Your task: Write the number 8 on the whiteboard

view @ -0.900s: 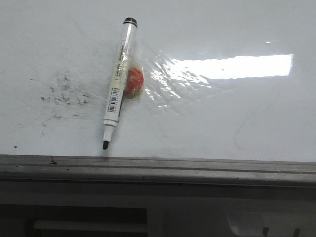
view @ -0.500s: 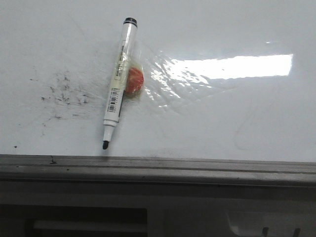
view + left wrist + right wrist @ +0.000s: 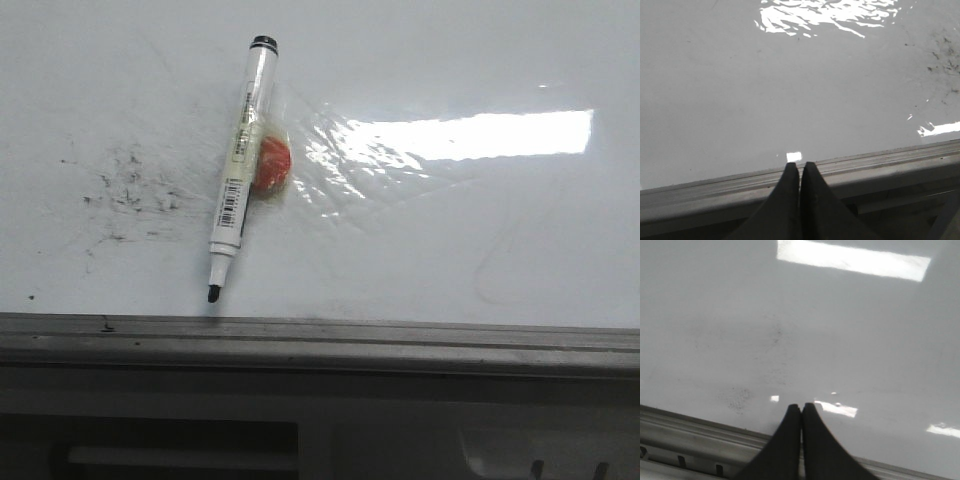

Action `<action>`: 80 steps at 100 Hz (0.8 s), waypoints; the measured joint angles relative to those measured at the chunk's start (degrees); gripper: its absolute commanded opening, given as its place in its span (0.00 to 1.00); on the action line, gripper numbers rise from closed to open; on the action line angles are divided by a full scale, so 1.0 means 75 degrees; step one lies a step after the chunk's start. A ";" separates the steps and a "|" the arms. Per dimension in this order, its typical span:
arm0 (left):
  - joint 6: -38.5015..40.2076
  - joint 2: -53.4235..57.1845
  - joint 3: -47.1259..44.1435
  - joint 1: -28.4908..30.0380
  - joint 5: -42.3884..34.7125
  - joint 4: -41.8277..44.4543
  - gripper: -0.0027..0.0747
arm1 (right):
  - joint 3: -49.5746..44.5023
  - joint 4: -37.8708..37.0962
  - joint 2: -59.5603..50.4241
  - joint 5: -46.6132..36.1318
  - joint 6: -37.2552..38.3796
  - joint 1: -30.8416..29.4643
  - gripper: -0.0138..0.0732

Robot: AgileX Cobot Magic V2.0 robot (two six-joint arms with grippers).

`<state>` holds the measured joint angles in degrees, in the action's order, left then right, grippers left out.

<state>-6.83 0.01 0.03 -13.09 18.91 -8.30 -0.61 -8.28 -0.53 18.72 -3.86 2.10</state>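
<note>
Nothing moved, marker (image 3: 239, 170) on whiteboard (image 3: 450, 240), orange blob (image 3: 270, 165) beside

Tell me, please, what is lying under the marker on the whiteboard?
A small orange-red object sits under the marker on the whiteboard, showing beside the barrel. The part beneath the barrel is hidden, so I cannot identify it.

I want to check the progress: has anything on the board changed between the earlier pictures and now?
Nothing visibly changed. The marker lies uncapped on the whiteboard in the same place, the smudges are the same, and no 8 is drawn.
</note>
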 measured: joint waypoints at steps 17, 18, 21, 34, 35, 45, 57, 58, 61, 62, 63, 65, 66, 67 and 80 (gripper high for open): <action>0.0000 0.0000 0.0000 0.0000 0.0000 0.0000 0.01 | 0.0000 0.0000 0.0000 0.0000 0.0000 0.0000 0.08; 0.0000 0.0000 0.0000 0.0000 0.0000 0.0000 0.01 | 0.0000 0.0000 0.0000 0.0000 0.0000 0.0000 0.08; 0.0000 0.0000 0.0000 0.0000 0.0000 0.0000 0.01 | 0.0000 0.0000 0.0000 0.0000 0.0000 0.0000 0.08; 0.0000 0.0000 0.0000 0.0000 0.0000 0.0000 0.01 | 0.0000 0.0000 0.0000 0.0000 0.0000 0.0000 0.08; 0.0000 0.0000 0.0000 0.0000 0.0000 0.0000 0.01 | 0.0000 0.0000 0.0000 0.0000 0.0000 0.0000 0.08; 0.0000 0.0000 0.0000 0.0000 0.0000 0.0000 0.01 | 0.0000 0.0000 0.0000 0.0000 0.0000 0.0000 0.08; 0.0000 0.0000 0.0000 0.0000 0.0000 0.0000 0.01 | 0.0000 0.0000 0.0000 0.0000 0.0000 0.0000 0.08; 0.0000 0.0000 0.0000 0.0000 0.0000 0.0000 0.01 | 0.0000 0.0000 0.0000 0.0000 0.0000 0.0000 0.08; 0.0000 0.0000 0.0000 0.0000 0.0000 0.0000 0.01 | 0.0000 0.0000 0.0000 0.0000 0.0000 0.0000 0.08; 0.0000 0.0000 0.0000 0.0000 0.0000 0.0000 0.01 | 0.0000 0.0000 0.0000 0.0000 0.0000 0.0000 0.08; 0.0000 0.0000 0.0000 0.0000 0.0000 0.0000 0.01 | 0.0000 0.0000 0.0000 0.0000 0.0000 0.0000 0.08; 0.0000 0.0000 0.0000 0.0000 0.0000 0.0000 0.01 | 0.0000 0.0000 0.0000 0.0000 0.0000 0.0000 0.08; 0.0000 0.0000 0.0000 0.0000 0.0000 0.0000 0.01 | 0.0000 0.0000 0.0000 0.0000 0.0000 0.0000 0.08; 0.0000 0.0000 0.0000 0.0000 0.0000 0.0000 0.01 | 0.0000 0.0000 0.0000 0.0000 0.0000 0.0000 0.08; 0.0000 0.0000 0.0000 0.0000 0.0000 0.0044 0.01 | 0.0000 -0.0150 0.0000 -0.0064 0.0000 0.0000 0.08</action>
<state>-6.83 0.01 0.03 -13.09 18.91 -7.97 -0.61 -9.41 -0.53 18.24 -3.86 2.10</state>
